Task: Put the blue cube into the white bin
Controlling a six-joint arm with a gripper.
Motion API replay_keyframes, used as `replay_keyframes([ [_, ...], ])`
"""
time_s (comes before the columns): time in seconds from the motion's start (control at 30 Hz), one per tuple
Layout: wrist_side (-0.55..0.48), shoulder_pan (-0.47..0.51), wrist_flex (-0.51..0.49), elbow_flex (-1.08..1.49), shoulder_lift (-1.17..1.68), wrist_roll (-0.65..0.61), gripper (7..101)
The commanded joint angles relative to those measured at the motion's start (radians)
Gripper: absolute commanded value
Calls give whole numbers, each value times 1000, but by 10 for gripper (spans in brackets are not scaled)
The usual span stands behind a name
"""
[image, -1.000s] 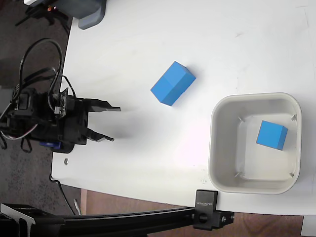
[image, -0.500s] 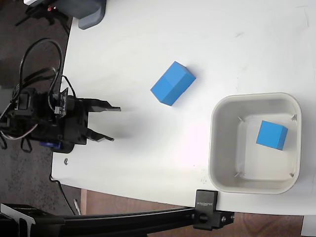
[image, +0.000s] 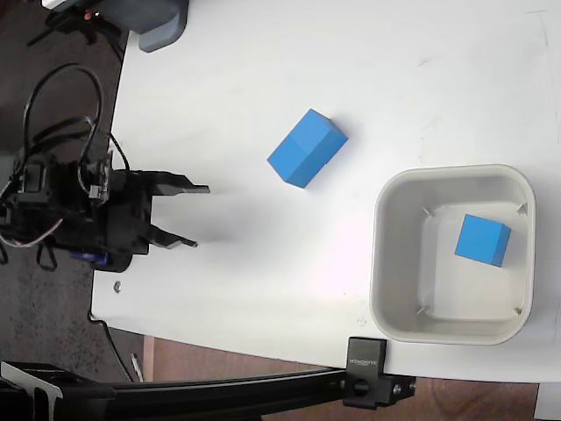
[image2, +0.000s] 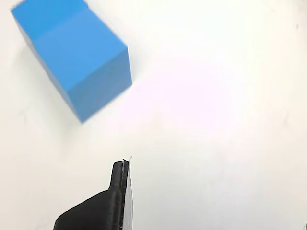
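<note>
Fixed view: the hand (image: pixel 200 216) sits at the left edge of the white surface (image: pixel 263 70), its two dark fingers (image: pixel 180 185) spread apart and pointing right, nothing between them. Cables loop above the arm body, off the surface edge. A pair of blue cubes (image: pixel 307 148) lies near the middle of the surface, side by side and touching, forming one tilted block; it is well apart from the hand, to the right and slightly up. The white bin (image: pixel 396 263) stands at the lower right, near the front edge of the surface. One blue cube (image: pixel 482 239) rests inside it, on the floor of the bin toward its right wall. A black clamp (image: pixel 368 384) is fixed to the surface edge just below the bin. A grey object (image: pixel 162 22) sits at the top left corner.

Wrist view: only one black fingertip (image2: pixel 117 191) shows at the bottom, over bare white surface (image2: pixel 216 120). The joined blue cubes (image2: pixel 72 52) fill the upper left, clear of the fingertip. The seam between the two runs across the top face.
</note>
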Motion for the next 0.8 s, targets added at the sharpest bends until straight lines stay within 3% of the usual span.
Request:
replay_keyframes([
  [0.03, 26, -2, 8, -196, -138, -32, 1000],
  [0.23, -37, 5, 94, -569, -540, -160, 987],
  [0.37, -218, 69, 158, -755, -741, -287, 995],
  [0.53, -399, 71, 218, -881, -885, -485, 1000],
  [0.8, -468, 44, 259, -962, -1028, -607, 1000],
])
